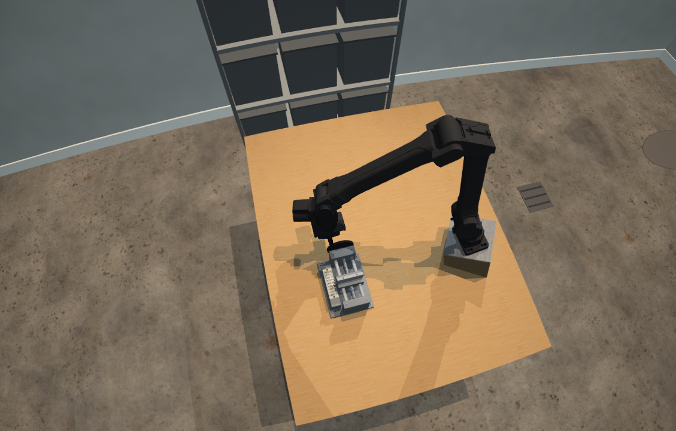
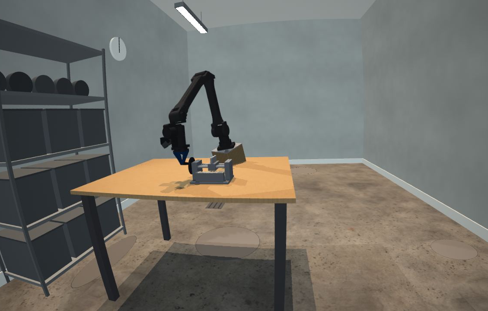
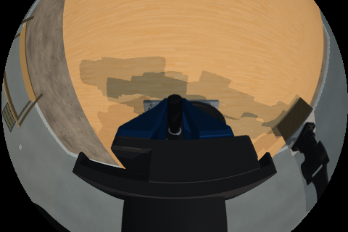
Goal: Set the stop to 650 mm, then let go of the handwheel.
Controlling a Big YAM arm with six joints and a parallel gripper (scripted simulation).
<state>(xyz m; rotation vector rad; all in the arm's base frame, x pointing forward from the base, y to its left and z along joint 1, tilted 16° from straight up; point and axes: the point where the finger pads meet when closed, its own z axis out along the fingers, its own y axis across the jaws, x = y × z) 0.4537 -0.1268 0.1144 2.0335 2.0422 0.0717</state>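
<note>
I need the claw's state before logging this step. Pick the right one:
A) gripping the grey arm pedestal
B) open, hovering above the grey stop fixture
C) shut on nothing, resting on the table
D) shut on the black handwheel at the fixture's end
D: the blue-fingered claw is closed on the black round handwheel at the end of the grey metal stop fixture nearest the shelf rack.
</note>
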